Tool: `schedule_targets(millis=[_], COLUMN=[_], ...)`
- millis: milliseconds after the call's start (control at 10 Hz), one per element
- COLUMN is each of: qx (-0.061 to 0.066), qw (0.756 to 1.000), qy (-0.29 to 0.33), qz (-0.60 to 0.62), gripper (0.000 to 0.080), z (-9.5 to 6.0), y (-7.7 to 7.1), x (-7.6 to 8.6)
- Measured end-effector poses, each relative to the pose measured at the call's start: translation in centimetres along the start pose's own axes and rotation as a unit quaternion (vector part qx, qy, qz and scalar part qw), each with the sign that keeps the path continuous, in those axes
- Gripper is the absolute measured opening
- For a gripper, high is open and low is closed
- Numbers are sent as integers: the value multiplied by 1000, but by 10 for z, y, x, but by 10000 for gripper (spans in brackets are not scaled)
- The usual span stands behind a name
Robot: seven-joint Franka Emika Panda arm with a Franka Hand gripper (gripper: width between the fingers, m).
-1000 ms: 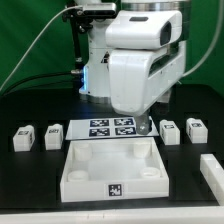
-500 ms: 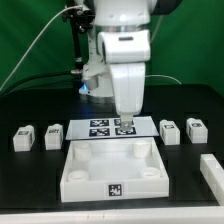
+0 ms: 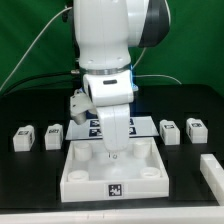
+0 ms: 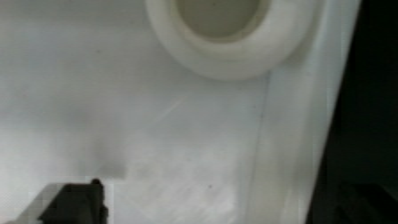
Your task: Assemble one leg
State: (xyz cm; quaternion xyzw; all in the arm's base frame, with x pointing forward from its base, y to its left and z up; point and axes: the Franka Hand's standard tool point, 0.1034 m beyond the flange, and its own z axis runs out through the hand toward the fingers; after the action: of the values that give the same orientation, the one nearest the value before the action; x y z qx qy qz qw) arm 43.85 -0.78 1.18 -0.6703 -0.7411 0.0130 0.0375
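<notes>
Four legs stand on the black table, two at the exterior view's left (image 3: 22, 138) (image 3: 52, 135) and two at its right (image 3: 170, 131) (image 3: 195, 128). Each is a small white block with a tag. My gripper (image 3: 112, 154) hangs low astride the back wall of the large white square piece (image 3: 75, 172), far from every leg. In the wrist view I see that piece's flat white floor and one round corner socket (image 4: 222, 35). Dark fingertips show at both sides with only the piece's wall between the jaws, and the gripper is open and empty.
The marker board (image 3: 84, 127) lies behind the square piece, partly hidden by my arm. A white bar (image 3: 212, 170) lies at the front of the exterior view's right. A green backdrop and cables stand behind the table.
My arm has come forward from above the marker board and dropped down over the large white square piece. The legs have not moved.
</notes>
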Motion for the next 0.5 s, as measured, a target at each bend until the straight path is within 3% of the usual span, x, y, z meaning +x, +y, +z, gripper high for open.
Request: schedule_targets(millis=[300, 400, 500], qx=[3, 3, 3], qw=[1000, 1000, 1000], qy=[1, 1, 1], qz=[2, 2, 2], gripper=[620, 440, 440], z=[3, 3, 3], y=[-1, -1, -2], x=[-1, -1, -1])
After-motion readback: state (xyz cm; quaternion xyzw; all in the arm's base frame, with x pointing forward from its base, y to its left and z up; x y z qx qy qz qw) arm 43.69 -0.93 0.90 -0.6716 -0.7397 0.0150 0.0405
